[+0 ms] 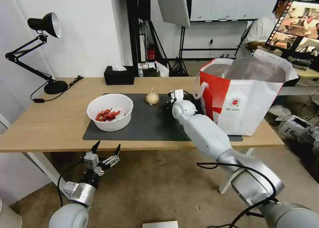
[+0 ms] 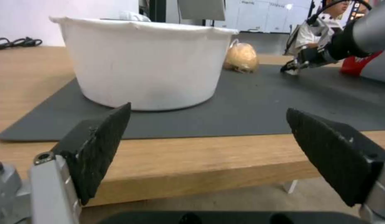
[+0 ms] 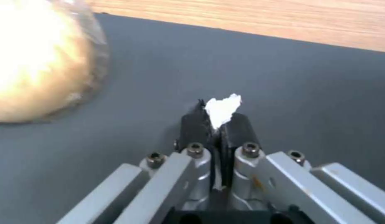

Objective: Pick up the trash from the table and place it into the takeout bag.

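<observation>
My right gripper (image 1: 171,100) hangs low over the dark mat (image 1: 149,125), shut on a small scrap of white tissue (image 3: 223,105) that pokes out past its fingertips (image 3: 195,119). The knotted beige bag (image 1: 152,97) lies on the mat just beside it, toward my left. A white bowl of red crayfish shells (image 1: 109,111) stands on the mat's left part. The red-and-white takeout bag (image 1: 246,98) stands open at the table's right end. My left gripper (image 1: 106,148) waits open just in front of the table's front edge, facing the bowl (image 2: 147,62).
A black tissue box (image 1: 119,75) sits at the table's back edge, and a black desk lamp (image 1: 50,85) stands at the back left with its cord along the wood. The light-wood table (image 1: 50,121) is bare at its front left corner.
</observation>
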`<state>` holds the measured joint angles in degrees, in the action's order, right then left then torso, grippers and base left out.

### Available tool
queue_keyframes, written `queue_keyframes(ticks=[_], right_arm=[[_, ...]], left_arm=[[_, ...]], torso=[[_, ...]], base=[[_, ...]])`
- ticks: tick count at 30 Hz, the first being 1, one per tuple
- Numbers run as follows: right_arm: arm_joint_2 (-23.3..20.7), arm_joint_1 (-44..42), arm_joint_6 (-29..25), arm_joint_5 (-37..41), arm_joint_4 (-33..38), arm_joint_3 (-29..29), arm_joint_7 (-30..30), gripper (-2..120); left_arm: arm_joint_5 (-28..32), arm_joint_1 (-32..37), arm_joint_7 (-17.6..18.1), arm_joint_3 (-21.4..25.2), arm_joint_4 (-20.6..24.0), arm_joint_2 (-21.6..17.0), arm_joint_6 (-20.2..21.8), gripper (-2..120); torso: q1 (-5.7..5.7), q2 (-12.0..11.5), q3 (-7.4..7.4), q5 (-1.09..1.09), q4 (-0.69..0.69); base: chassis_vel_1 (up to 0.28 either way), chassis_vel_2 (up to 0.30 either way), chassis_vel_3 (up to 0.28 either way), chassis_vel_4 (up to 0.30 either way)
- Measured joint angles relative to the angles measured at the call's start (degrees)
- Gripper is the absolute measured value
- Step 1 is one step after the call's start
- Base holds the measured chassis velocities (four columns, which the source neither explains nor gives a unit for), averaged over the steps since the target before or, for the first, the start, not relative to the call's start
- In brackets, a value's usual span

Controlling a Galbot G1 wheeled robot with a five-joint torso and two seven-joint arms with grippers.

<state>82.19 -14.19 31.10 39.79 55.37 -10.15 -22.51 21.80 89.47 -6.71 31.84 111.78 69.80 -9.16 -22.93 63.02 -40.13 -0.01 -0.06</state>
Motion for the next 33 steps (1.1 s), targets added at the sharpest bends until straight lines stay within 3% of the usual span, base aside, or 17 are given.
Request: queue_keyframes(ticks=[11,16,23,24,33], right_arm=[[-2.84,-3.9,-7.94,-5.37,10.25,0.27,-3.81,0],[-6.95,-7.72,-10.65,-5.9,22.04,-1.1,-6.51,0],[-9.88,-10.69,-15.38,-8.39,30.29,-1.38,-7.38,0],[-10.73,-12.32,-18.1,-9.87,33.49,-1.3,-7.54,0],[-11.68,-16.3,-23.79,-15.05,38.78,-0.57,-8.58,0]], left_arm=[[-0.01,0.39,-0.04,0.1,0.04,0.62,0.0,100],[-0.01,0.77,-0.05,0.56,0.52,0.68,-0.06,100],[-0.02,1.17,-0.05,0.83,0.93,1.04,-0.09,100],[-0.04,1.34,-0.05,0.97,1.08,1.18,-0.1,100],[-0.07,1.78,-0.05,1.29,1.59,1.67,-0.14,100]], torso=[[0.0,0.0,0.01,0.01,0.06],[0.01,0.0,0.02,0.02,0.05],[0.01,0.0,0.02,0.01,0.06],[0.01,0.0,0.03,0.02,0.06],[0.02,0.01,0.02,0.02,0.07]], base=[[0.0,0.0,0.0,0.0],[0.0,0.0,0.0,0.0],[0.0,0.0,0.0,0.0],[0.0,0.0,0.0,0.0],[0.0,0.0,0.0,0.0]])
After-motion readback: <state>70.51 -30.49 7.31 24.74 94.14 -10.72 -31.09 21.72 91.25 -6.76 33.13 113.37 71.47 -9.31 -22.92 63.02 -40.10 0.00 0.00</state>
